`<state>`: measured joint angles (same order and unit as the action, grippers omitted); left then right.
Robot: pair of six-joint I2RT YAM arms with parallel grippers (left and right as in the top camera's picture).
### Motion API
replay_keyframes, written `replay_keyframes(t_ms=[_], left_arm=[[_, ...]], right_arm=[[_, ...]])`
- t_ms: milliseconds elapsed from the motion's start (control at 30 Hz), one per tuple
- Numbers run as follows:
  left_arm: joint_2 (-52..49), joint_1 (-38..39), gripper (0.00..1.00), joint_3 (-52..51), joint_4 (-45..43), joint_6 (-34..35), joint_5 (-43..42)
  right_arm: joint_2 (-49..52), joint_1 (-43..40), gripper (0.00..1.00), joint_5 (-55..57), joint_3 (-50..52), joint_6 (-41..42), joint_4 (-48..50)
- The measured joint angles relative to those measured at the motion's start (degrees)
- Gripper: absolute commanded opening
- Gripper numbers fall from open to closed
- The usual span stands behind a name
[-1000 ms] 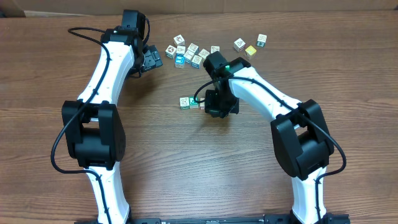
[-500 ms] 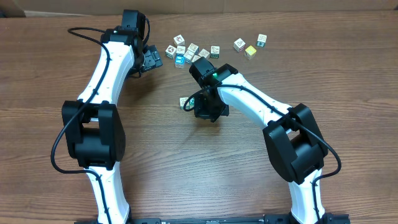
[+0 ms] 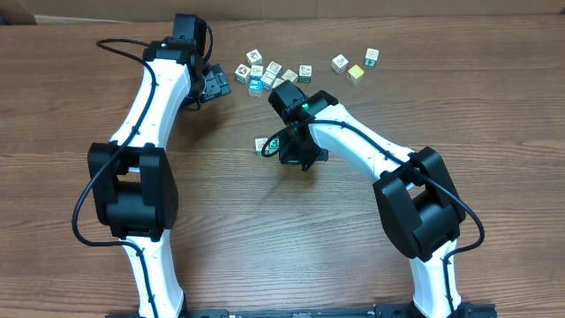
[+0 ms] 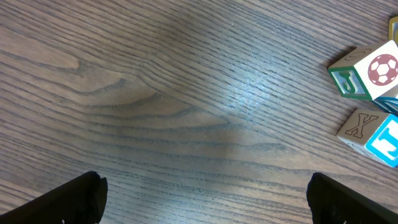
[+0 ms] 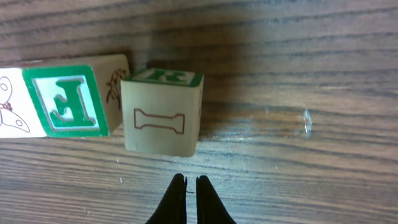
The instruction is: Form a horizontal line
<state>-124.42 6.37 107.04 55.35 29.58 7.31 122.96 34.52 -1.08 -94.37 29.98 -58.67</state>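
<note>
At mid-frame overhead, short line of blocks (image 3: 262,145), right fingers (image 5: 179,200) pinched shut and empty just beside its end. Best nudged slowly: bone block (image 5: 161,121) pushed flush beside green letter block (image 5: 65,99). Left fingers (image 4: 78,200) spread wide over bench (image 4: 186,93), near loose pile (image 3: 269,75).

Horizontal line (image 5: 112,93): three cubes seen, touching; green letter face, bone-outline face; upright.
</note>
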Motion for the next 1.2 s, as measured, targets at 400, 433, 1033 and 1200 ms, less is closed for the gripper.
replay_keyframes(t_ms=[400,433,1033,1200], left_arm=[[0.0,0.0,1.0,0.0,0.0,0.0,0.0],[0.0,0.0,1.0,0.0,0.0,0.0,0.0],[0.0,0.0,1.0,0.0,0.0,0.0,0.0],[0.0,0.0,0.99,0.0,0.0,0.0,0.0]], right_arm=[[0.0,0.0,0.04,0.1,2.8,0.0,2.2],[0.0,0.0,0.04,0.1,3.1,0.0,2.2],[0.0,0.0,0.04,0.3,3.2,-0.1,5.2],[0.0,0.0,0.04,0.4,3.2,-0.2,6.7]])
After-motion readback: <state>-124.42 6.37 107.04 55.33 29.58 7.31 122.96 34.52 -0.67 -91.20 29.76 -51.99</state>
